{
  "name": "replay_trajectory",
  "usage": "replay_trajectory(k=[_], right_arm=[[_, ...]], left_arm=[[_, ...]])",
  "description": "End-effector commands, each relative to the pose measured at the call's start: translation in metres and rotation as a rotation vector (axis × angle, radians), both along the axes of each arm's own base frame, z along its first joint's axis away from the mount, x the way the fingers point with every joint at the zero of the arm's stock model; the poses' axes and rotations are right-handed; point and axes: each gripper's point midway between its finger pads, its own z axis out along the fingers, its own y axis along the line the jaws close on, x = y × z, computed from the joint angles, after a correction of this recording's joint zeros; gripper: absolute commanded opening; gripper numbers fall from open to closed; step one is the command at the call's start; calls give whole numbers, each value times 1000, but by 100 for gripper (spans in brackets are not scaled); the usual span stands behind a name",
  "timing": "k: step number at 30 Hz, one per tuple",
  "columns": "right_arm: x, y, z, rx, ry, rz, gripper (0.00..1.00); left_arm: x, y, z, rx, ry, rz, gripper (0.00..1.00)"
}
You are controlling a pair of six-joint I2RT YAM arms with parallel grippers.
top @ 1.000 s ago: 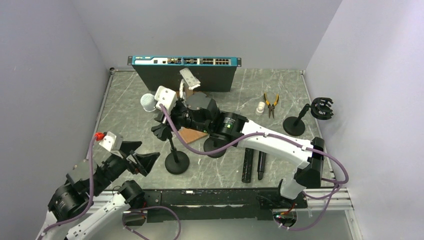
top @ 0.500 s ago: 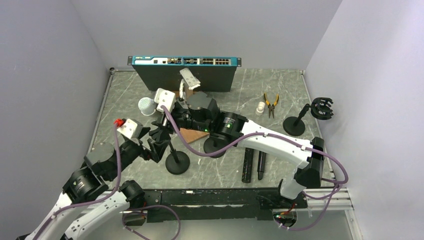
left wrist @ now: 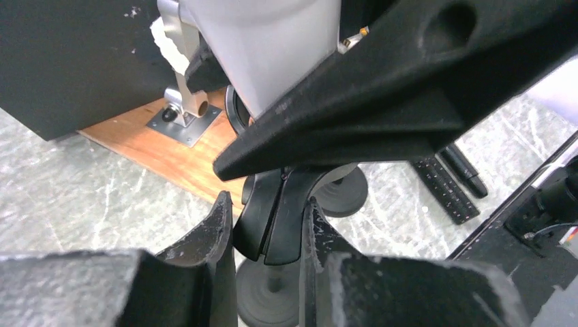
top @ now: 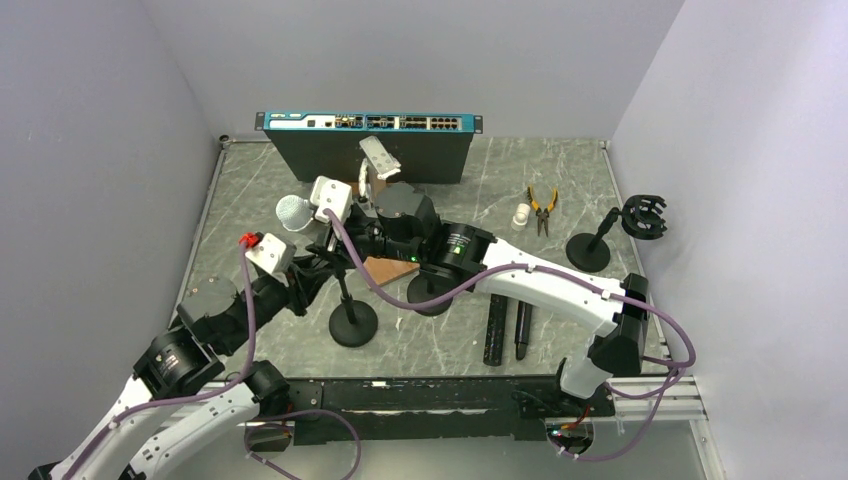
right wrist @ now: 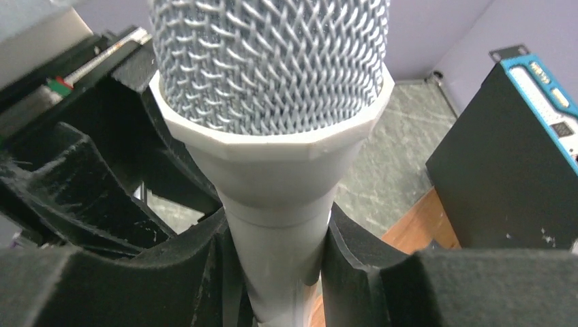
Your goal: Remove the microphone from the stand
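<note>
The white microphone (top: 293, 212) with a silver mesh head (right wrist: 269, 61) sits tilted in the clip of a black stand (top: 345, 292), whose round base (top: 353, 326) rests on the table. My right gripper (top: 332, 243) is shut on the microphone's white body (right wrist: 279, 252), one finger (right wrist: 198, 272) on each side. My left gripper (top: 310, 277) reaches in from the near left and is shut on the stand's black clip (left wrist: 279, 218), its fingers (left wrist: 217, 231) pressing both sides. The base (left wrist: 269, 296) shows below the clip.
A black and blue network switch (top: 370, 140) stands at the back. A wooden board (top: 385, 268) lies under my right arm. Yellow pliers (top: 541, 208), a small white part (top: 521, 215) and a second black stand (top: 600, 240) are at the right. Two black bars (top: 497, 330) lie near the front.
My left arm has moved a little forward and slightly right beside the stand, and its jaws have shut on the clip. The right gripper still holds the microphone.
</note>
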Motion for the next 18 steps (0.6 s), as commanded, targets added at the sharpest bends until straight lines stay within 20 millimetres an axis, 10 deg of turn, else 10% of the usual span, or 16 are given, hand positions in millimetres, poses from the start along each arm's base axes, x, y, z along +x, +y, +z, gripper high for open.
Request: replay_trajectory(k=[1, 8, 18], right_arm=[[-8, -2, 2, 3, 36, 27, 0], [1, -4, 18, 55, 28, -27, 0], [6, -10, 105, 279, -48, -63, 0]], left_arm=[[5, -4, -8, 60, 42, -2, 0], [0, 0, -19, 63, 59, 1, 0], [0, -6, -28, 75, 93, -19, 0]])
